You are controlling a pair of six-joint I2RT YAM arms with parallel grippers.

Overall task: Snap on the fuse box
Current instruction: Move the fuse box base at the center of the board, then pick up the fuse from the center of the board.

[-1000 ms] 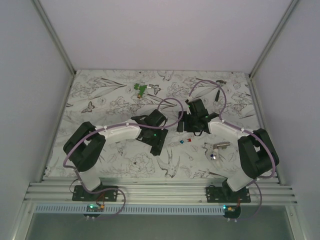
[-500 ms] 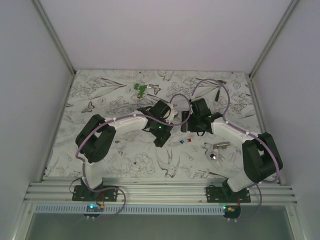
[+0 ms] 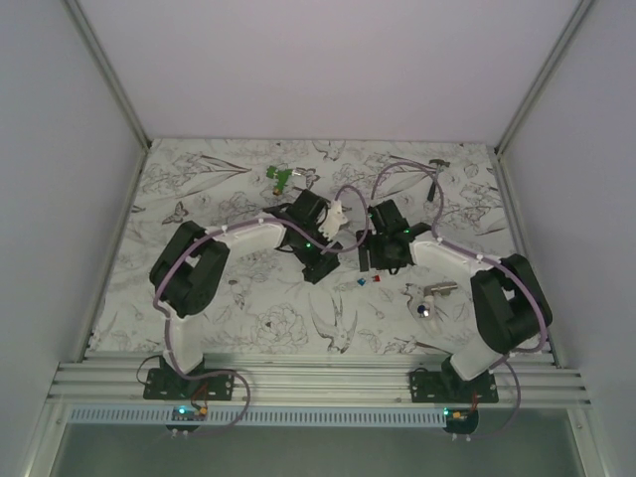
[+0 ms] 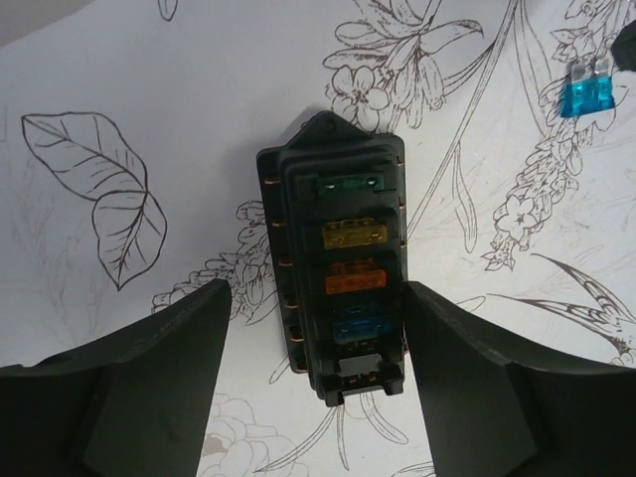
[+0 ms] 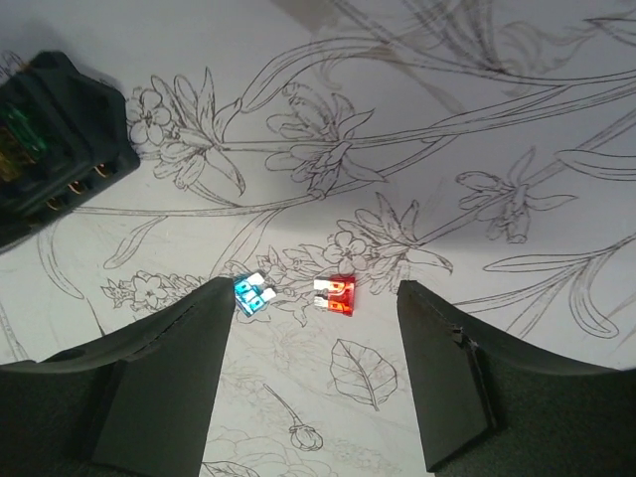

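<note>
The fuse box (image 4: 340, 268) is a black block with green, yellow, orange and blue fuses in its top face. It lies flat on the flower-print table. My left gripper (image 4: 314, 288) is open and straddles the box's near end. Its right finger (image 4: 467, 388) is close beside the box and its left finger (image 4: 149, 397) stands apart. The box's corner also shows at the upper left of the right wrist view (image 5: 50, 139). My right gripper (image 5: 311, 288) is open and empty above a loose blue fuse (image 5: 253, 295) and a loose red fuse (image 5: 335, 295). In the top view the left gripper (image 3: 320, 266) and the right gripper (image 3: 376, 263) are close together at mid-table; the box is hard to make out there.
A white-silver thing with a blue dot (image 3: 427, 298) lies right of the loose fuses (image 3: 368, 281). A green part (image 3: 281, 177) lies at the back, and a hammer at the back right. Walls enclose the table on three sides.
My left arm has stretched farther back and to the right, bringing its gripper toward the table's middle. My right gripper has shifted slightly beside it. Both stay open.
</note>
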